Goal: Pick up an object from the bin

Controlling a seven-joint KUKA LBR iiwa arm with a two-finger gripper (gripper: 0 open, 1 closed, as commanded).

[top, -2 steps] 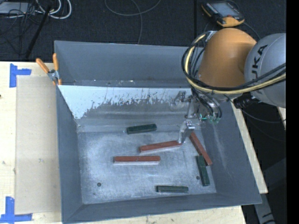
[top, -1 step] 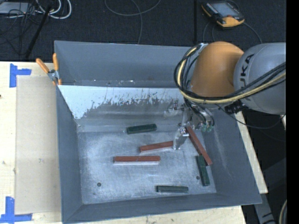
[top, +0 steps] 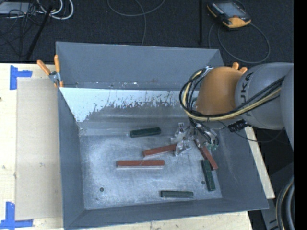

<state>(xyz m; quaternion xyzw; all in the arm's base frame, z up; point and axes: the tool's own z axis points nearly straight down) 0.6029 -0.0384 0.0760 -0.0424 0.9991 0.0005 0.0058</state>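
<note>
The grey metal bin (top: 144, 71) is viewed from above and somewhat to one side, near enough that its floor and far wall are taken in. The arm (top: 268, 78) is seen entering from the right of the frame. Dark floor (top: 144, 18) is included along the upper edge.

Glare streaks the bin (top: 124, 96) on its far wall — surroundings dim.

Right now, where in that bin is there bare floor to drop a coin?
Bare: the floor's left side, between the left wall and the lower brown stick, and the front-left corner beside the front green stick. Crowded: the right, where sticks cluster under the arm.
</note>
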